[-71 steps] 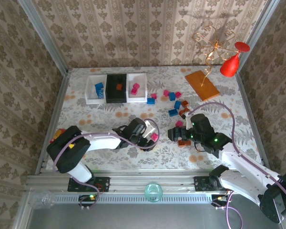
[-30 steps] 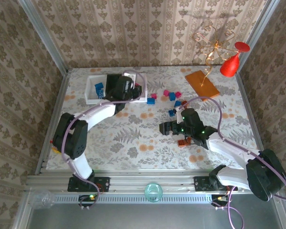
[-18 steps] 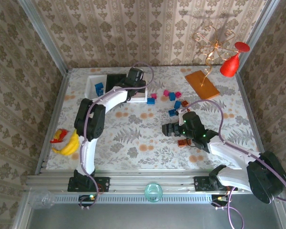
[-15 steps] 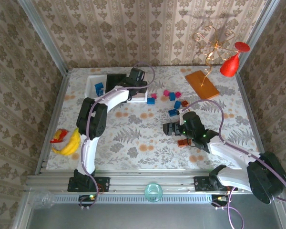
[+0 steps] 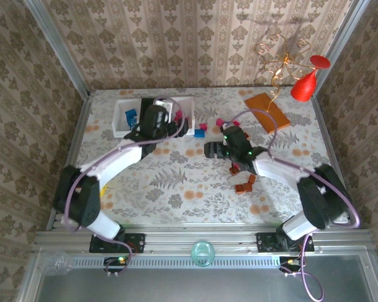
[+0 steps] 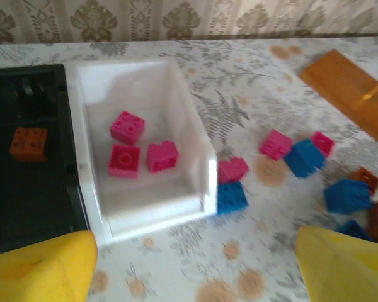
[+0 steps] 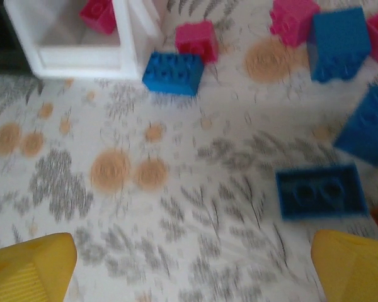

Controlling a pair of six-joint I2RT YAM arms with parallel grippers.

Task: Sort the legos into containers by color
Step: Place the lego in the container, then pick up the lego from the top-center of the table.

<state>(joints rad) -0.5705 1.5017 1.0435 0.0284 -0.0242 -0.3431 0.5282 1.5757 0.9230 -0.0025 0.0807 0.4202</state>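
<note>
Three containers stand in a row at the back left: a white tray (image 5: 121,119) with blue legos, a black tray (image 6: 25,189) with one orange-brown lego (image 6: 29,143), and a white tray (image 6: 145,217) with three pink legos (image 6: 127,128). My left gripper (image 5: 174,128) hangs open and empty just in front of that pink tray; its yellow fingertips (image 6: 41,267) frame the bottom of the left wrist view. My right gripper (image 5: 209,150) is open and empty above bare tabletop, with a blue lego (image 7: 172,72) ahead and a flat blue lego (image 7: 320,190) at its right.
Loose pink, blue and orange-brown legos (image 5: 242,187) lie scattered right of the trays. An orange-brown board (image 5: 266,112) lies at the back right. A red glass (image 5: 305,83) and a gold wire ornament (image 5: 278,60) stand beside it.
My left gripper has opened and drawn back toward me from over the trays. The right gripper has moved forward and to the left toward the loose legos.
</note>
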